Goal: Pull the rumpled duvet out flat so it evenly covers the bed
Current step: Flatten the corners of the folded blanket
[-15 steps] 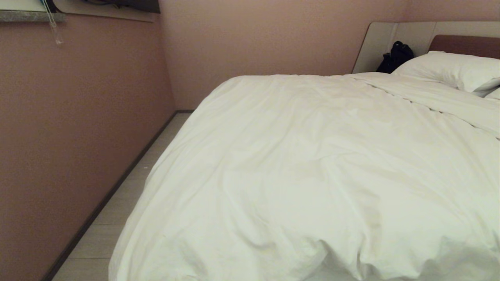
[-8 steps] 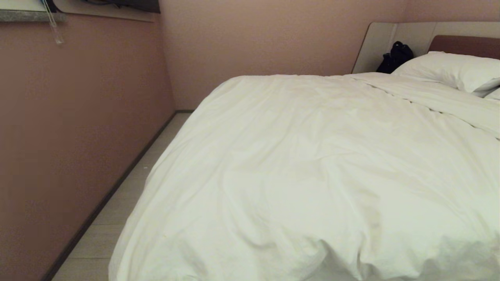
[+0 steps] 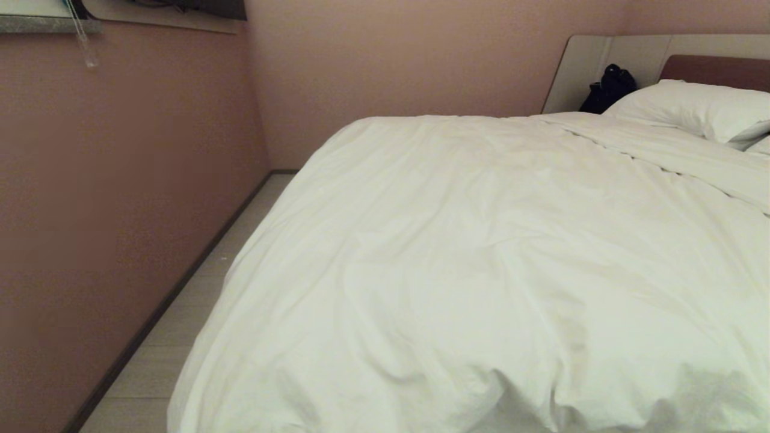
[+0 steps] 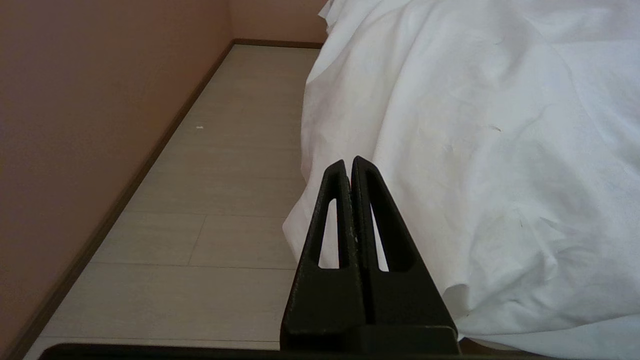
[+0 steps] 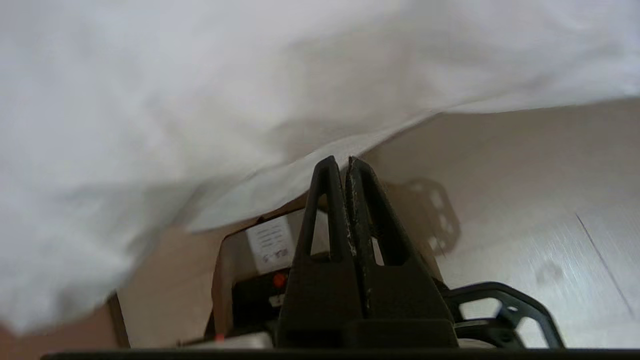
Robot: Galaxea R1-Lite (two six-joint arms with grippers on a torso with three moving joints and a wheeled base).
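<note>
Covering nearly all of the bed (image 3: 716, 67) in the head view, the duvet (image 3: 493, 264) lay broad and softly creased, its near edge bunched into folds and its side draping down toward the pale floor (image 3: 180, 337); a white pillow (image 3: 692, 108) rested at the duvet's far end against the grey headboard with its brown panel, and a black bag (image 3: 609, 87) sat just beside that pillow; a pinkish wall (image 3: 108, 210) ran along the floor strip beside the duvet; neither gripper showed there.

From the left wrist view, the left gripper (image 4: 350, 162) hung with its jaws pressed together, holding nothing; the duvet (image 4: 475, 150) hung down the bed's side just beyond the fingertips and off to one side of them, whether touching them or not I could not tell; the floor (image 4: 225, 175) lay on the duvet's other side.

From the right wrist view, the right gripper (image 5: 341, 162) also had its jaws pressed together, no cloth visibly pinched between them; the duvet's (image 5: 200, 100) hanging edge lay just past the fingertips, blurred, with the floor (image 5: 525, 175) beside it and part of the robot's base (image 5: 260, 290) below the cloth.
</note>
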